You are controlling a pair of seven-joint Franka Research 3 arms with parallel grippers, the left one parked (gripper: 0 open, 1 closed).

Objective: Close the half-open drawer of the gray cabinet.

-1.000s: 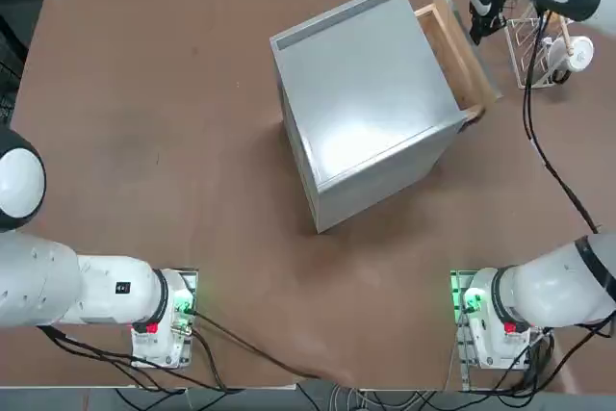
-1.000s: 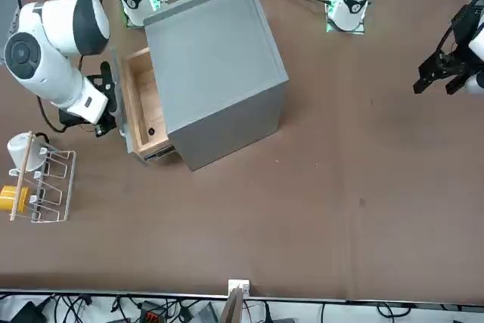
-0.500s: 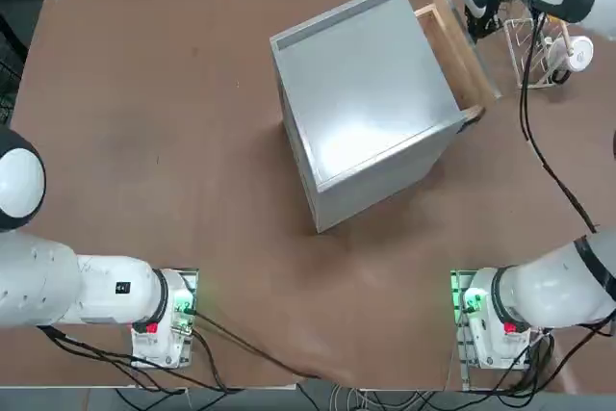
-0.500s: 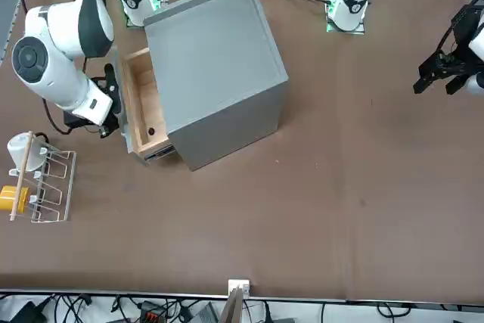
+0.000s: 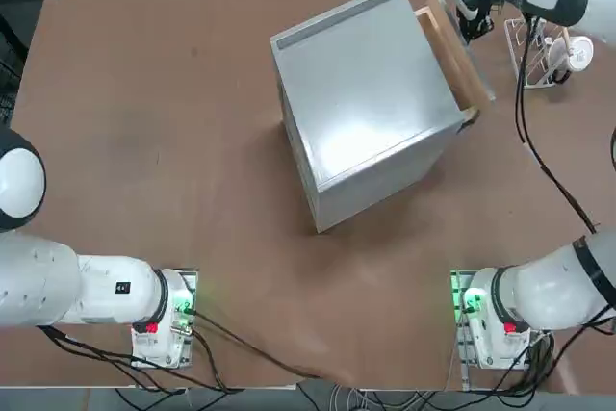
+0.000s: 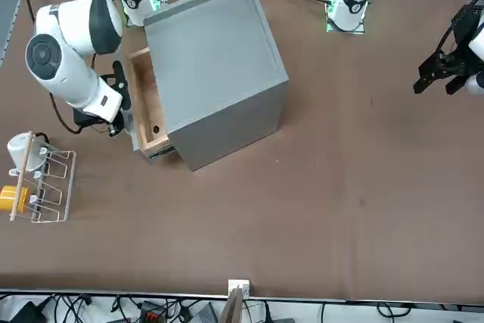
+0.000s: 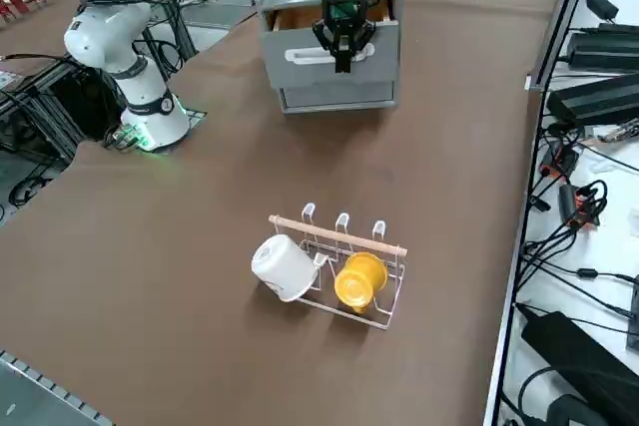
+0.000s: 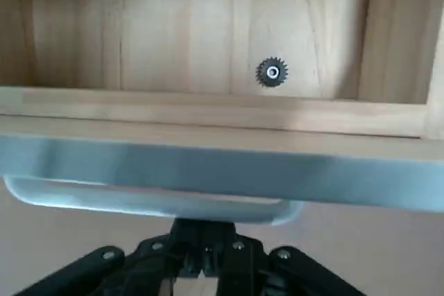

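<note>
Brown tabletop [image 5: 144, 141] carries the cabinet [image 5: 361, 93]; its drawer [image 6: 148, 107] stands partly out, and the closed right gripper [image 7: 341, 55] presses against the drawer's front.

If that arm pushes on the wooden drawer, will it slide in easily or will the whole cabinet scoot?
The drawer probably slides easily: thin wooden walls, nearly empty. The gray cabinet looks big and boxy, so it likely stays put. The right gripper, shut, sits at the front panel near its middle, so skewing seems unlikely.
</note>
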